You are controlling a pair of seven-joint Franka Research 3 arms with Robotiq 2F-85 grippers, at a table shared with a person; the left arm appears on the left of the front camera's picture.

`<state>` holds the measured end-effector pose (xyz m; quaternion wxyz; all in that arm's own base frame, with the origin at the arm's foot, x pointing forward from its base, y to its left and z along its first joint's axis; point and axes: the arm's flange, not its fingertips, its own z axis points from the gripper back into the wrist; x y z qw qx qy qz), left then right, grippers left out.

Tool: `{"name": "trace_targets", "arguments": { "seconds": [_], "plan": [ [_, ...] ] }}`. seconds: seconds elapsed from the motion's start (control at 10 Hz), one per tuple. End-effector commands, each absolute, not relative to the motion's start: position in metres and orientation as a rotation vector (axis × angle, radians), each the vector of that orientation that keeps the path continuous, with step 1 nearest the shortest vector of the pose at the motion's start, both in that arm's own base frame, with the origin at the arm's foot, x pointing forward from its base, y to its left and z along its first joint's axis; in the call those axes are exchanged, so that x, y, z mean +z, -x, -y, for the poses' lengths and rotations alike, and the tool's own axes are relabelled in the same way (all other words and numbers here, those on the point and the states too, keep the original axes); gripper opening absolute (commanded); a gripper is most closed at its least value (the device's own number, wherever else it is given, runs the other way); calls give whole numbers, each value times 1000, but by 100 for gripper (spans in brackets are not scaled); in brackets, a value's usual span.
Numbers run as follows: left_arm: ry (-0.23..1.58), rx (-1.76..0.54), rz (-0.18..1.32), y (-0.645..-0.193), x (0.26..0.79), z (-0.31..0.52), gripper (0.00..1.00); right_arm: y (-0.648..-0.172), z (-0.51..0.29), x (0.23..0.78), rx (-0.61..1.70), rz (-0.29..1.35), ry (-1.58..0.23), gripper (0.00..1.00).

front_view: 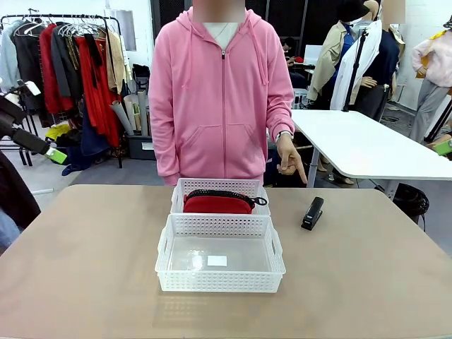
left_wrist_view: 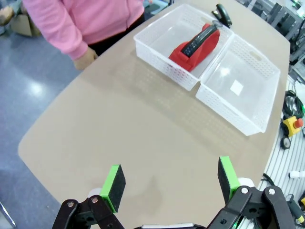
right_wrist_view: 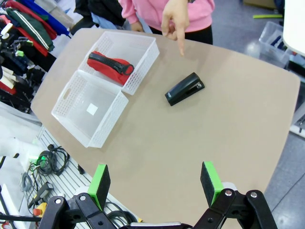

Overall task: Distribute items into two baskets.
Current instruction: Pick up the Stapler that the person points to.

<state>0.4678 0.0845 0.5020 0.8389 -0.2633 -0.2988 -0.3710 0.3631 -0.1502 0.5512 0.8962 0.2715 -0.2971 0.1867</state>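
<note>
The red fabric zip pouch with black zipper trim (front_view: 217,203) lies in the far white lattice plastic basket (front_view: 212,187). The matching near basket (front_view: 219,282), touching it at 6 o'clock, holds nothing but a white label. The small black stapler (front_view: 312,213) rests on the beige table (front_view: 92,254) at 3 o'clock of the far basket, and the person's hand (front_view: 289,159) points a finger down at it.

Both the right gripper (right_wrist_view: 156,183) and the left gripper (left_wrist_view: 171,183) hang above the table with jaws spread wide, holding nothing.

The stapler looks like the right arm's job. It lies slantwise toward 2 o'clock in the right wrist view, so the wrist should roll until the pads face its long narrow sides. The arm should descend once the finger has withdrawn, then release low inside the near basket.
</note>
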Motion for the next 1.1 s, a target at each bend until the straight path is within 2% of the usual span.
{"name": "trace_targets", "arguments": {
  "seconds": [0.0, 1.0],
  "plan": [
    [612, -821, 707, -466, 502, -87, 100, -364, 149, 553, 391, 631, -566, 100],
    [602, -807, 681, -467, 500, -87, 100, -364, 149, 553, 391, 631, -566, 100]
  ]
}}
